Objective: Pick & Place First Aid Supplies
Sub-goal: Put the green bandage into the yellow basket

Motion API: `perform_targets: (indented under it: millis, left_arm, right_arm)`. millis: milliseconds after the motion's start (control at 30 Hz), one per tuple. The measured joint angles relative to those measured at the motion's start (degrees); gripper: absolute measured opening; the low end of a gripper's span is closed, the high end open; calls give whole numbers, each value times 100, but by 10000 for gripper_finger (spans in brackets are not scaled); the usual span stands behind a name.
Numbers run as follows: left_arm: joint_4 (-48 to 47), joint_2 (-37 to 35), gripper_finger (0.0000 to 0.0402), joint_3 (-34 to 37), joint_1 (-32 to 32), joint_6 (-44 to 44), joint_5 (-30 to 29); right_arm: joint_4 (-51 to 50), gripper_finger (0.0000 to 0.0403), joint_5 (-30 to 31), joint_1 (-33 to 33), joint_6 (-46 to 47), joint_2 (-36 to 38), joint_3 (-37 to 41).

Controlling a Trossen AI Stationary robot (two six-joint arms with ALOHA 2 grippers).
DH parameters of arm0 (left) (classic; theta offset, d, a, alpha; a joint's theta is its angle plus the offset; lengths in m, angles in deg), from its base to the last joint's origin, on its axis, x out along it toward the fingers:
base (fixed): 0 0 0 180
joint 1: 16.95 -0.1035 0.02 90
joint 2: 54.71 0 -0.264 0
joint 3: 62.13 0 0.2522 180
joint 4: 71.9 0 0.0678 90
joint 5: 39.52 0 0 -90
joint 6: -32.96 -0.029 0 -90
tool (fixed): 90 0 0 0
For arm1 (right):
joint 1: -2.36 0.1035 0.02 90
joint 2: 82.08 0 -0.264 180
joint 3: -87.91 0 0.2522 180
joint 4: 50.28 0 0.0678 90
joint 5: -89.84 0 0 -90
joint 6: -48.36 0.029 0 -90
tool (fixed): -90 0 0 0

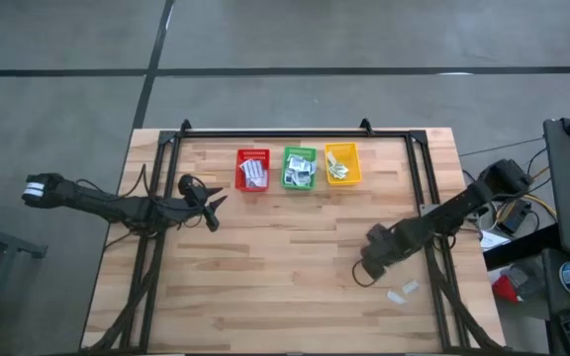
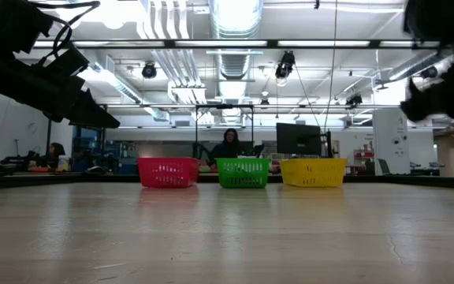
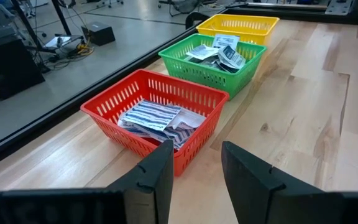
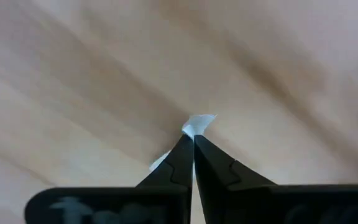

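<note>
Three baskets sit in a row near the far edge of the wooden table [image 1: 265, 297]: red basket [image 1: 252, 169], green basket [image 1: 299, 167], yellow basket [image 1: 342, 163]. Red one holds oblong white packets with blue stripes [image 3: 157, 118]; green one holds small square white-blue packets [image 3: 219, 55]; yellow one holds pale strips [image 1: 338, 168], detail too small to read. Right gripper [image 4: 193, 138] is down at the table on the near right side, fingers pressed together, pinching the edge of a small white packet [image 4: 199, 123] whose corner shows just past the fingertips. Two more loose white packets [image 1: 403, 292] lie on the wood just beside it, toward the near right corner. Left gripper [image 3: 194, 155] hangs over the left part of the table, fingers spread with nothing between them, pointed at the red basket close ahead. Low view: a person [image 2: 228, 145] sits behind the baskets in the room beyond, by a dark monitor [image 2: 296, 139].
</note>
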Motion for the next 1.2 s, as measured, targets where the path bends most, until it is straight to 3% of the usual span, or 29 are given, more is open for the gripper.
perform_targets:
  millis: [133, 267, 433, 567, 667, 733, 867, 933, 1033, 1200]
  left_arm:
    - [1, 0, 133, 1, 0, 0, 0]
    - [1, -2, 133, 1, 2, 0, 2]
    - [1, 0, 133, 2, 1, 0, 4]
    - [1, 0, 133, 0, 2, 0, 4]
    - [1, 0, 133, 0, -1, 0, 4]
    - [2, 0, 133, 1, 0, 0, 4]
    - [1, 0, 133, 0, 1, 15, 6]
    - [2, -2, 133, 1, 0, 15, 7]
    - [3, 0, 133, 0, -1, 17, 7]
    - [2, 0, 133, 2, 1, 17, 7]
  right_arm:
    - [598, 8, 1425, -103, -662, 862, -90]
    - [1849, 8, 2507, -276, -2486, 1799, -62]
    - [3823, 8, 2349, -418, -5000, 2810, 99]
    - [4371, 8, 1852, -524, -5510, 3401, 183]
    - [4367, 8, 1630, -544, -5478, 3656, 200]
    - [4299, 8, 1861, -582, -5416, 3704, 202]
    - [3460, 8, 3492, -880, -5025, 3558, 81]
    - [2843, 8, 3937, -1197, -5041, 3406, -108]
    - [1907, 8, 3970, -1877, -5063, 3076, -525]
    - [894, 8, 3218, -3188, -5756, 2357, -1394]
